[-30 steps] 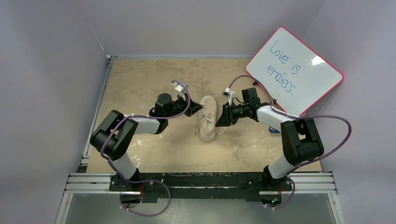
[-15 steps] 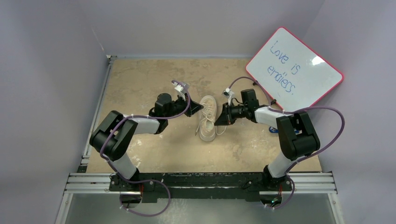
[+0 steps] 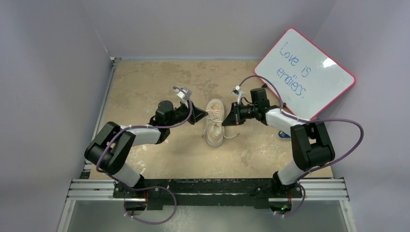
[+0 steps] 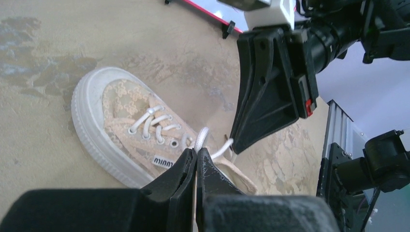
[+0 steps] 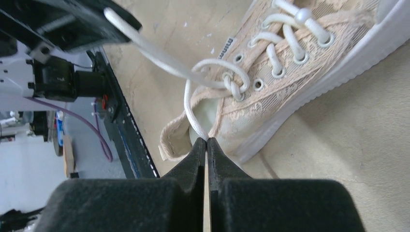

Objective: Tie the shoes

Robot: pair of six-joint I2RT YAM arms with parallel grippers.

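Note:
The cream low-top sneaker [image 3: 214, 123] lies mid-table with its toe toward the far wall; it also shows in the left wrist view [image 4: 125, 125] and the right wrist view [image 5: 295, 72]. My left gripper [image 3: 203, 114] sits just left of the shoe, shut on a cream lace [image 4: 202, 137]. My right gripper [image 3: 227, 121] sits just right of the shoe, shut on the other lace [image 5: 191, 113]. The two laces cross in a simple knot [image 5: 231, 84] over the top eyelets, with a small loop beside it. Both laces run from the knot out to my jaws.
A pink-framed whiteboard [image 3: 304, 72] with blue writing leans at the back right. A small blue object [image 3: 284, 134] lies behind my right arm. The metal rail [image 3: 208, 188] runs along the near edge. Grey walls close in the left and back.
Both grippers have shifted a little beside the shoe, the left one toward the near edge and the right one slightly back. Each holds its lace, and the shoe has stayed put.

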